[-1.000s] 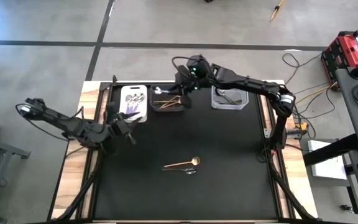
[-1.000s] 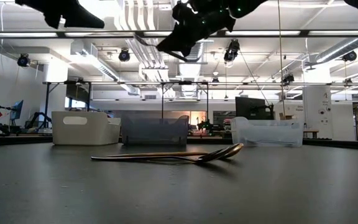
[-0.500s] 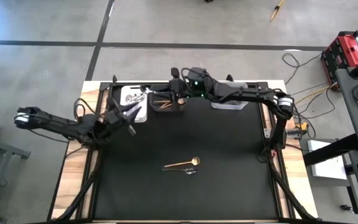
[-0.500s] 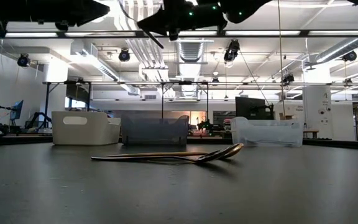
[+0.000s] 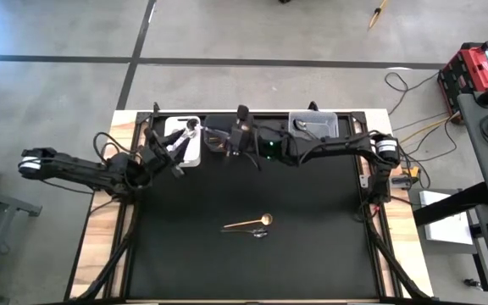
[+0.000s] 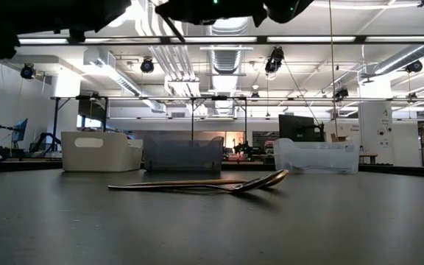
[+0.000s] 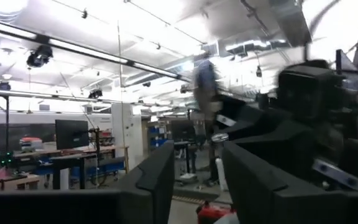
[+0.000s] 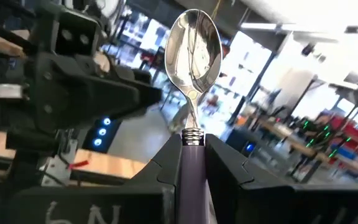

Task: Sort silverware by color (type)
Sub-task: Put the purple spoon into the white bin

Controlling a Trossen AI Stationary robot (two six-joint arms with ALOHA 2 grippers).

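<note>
A silver spoon with a lilac handle (image 8: pixel 194 50) sticks out ahead of my right gripper (image 8: pixel 192 155), which is shut on it. In the high view that gripper (image 5: pixel 229 138) hovers over the dark bin, pointing toward the table's left. My left gripper (image 7: pixel 197 180) stands open with nothing between its fingers, raised beside the white bin (image 5: pixel 195 158) and facing the right arm. A gold spoon (image 5: pixel 248 223) and a dark spoon (image 5: pixel 257 232) lie flat side by side mid-table, also in the low view (image 6: pixel 205 184). My right gripper pinches the spoon's lilac handle (image 8: pixel 191 146) between its two fingers, close to the ribbed collar below the bowl. The fingers (image 8: pixel 166 168) lie along the handle, coming about level from the table's right. The bowl juts past the fingertips and the spoon is lifted clear.
Three bins stand in a row at the far edge: white (image 6: pixel 98 151), dark (image 6: pixel 182 154) and clear (image 6: pixel 315 156). The clear bin (image 5: pixel 313 127) holds silverware. The black mat (image 5: pixel 312 220) is bare around the two spoons.
My right arm is still above the dark bin, and its gripper has tipped from pointing down to about level. My left gripper has gone toward the far edge, up beside the white bin, and tipped upward.
</note>
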